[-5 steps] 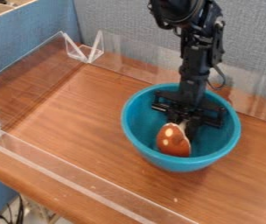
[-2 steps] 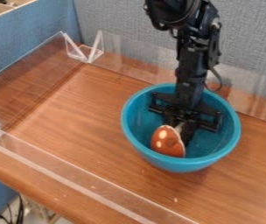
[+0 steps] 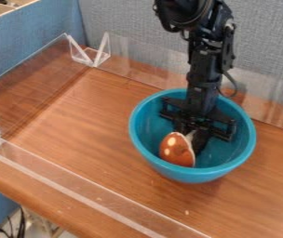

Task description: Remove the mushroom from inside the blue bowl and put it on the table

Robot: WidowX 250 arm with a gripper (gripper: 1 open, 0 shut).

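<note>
The blue bowl stands on the table at the right. Inside it lies the mushroom, its orange-brown cap tipped toward the camera and its stem hidden under the fingers. My gripper reaches straight down into the bowl from the black arm above. Its fingers are closed together at the mushroom's back end, and they appear shut on it. The mushroom sits low in the bowl, near the bottom.
Low clear acrylic walls edge the table at the front and left. A clear triangular stand sits at the back left corner. A blue panel rises behind the left wall, and a grey wall stands behind the arm.
The mushroom has shifted a little to the left inside the bowl as the wrist rolled slightly. The arm has otherwise stayed in place.
</note>
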